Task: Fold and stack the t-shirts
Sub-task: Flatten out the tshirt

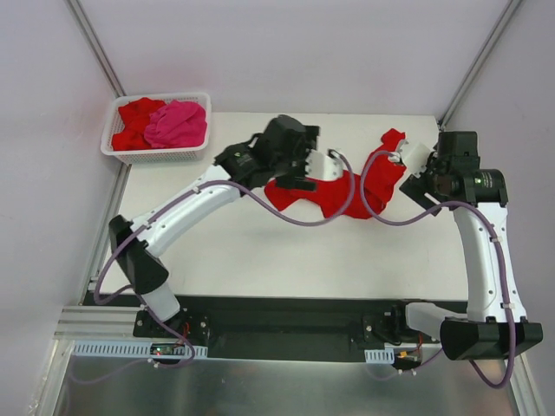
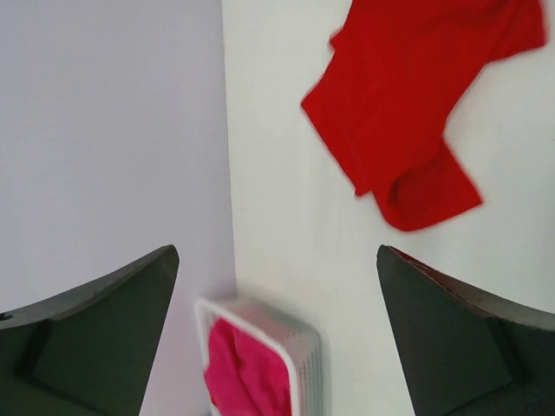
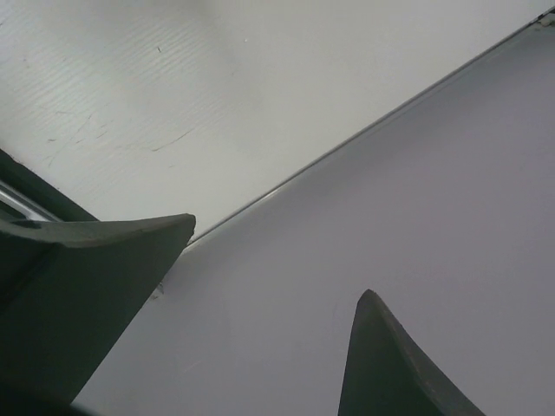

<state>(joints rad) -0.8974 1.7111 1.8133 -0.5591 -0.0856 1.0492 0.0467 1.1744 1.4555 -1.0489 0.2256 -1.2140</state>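
One red t-shirt [image 1: 334, 195] lies crumpled across the back of the white table [image 1: 260, 251], one end reaching toward the right arm. In the left wrist view this red t-shirt [image 2: 408, 113] lies flat on the table, well apart from the fingers. My left gripper [image 1: 305, 160] hovers above the shirt's left part, open [image 2: 277, 251], with nothing between its fingers. My right gripper [image 1: 409, 169] is at the shirt's right end, open [image 3: 279, 258], and its view shows only table and wall. Another red t-shirt [image 1: 134, 121] and a hot pink t-shirt [image 1: 178, 124] lie bunched in the basket.
The white lattice basket [image 1: 156, 154] stands at the table's back left corner, and the left wrist view shows the basket [image 2: 303, 347] with the pink cloth [image 2: 247, 373]. Grey walls close the back and sides. Purple cables loop over the shirt.
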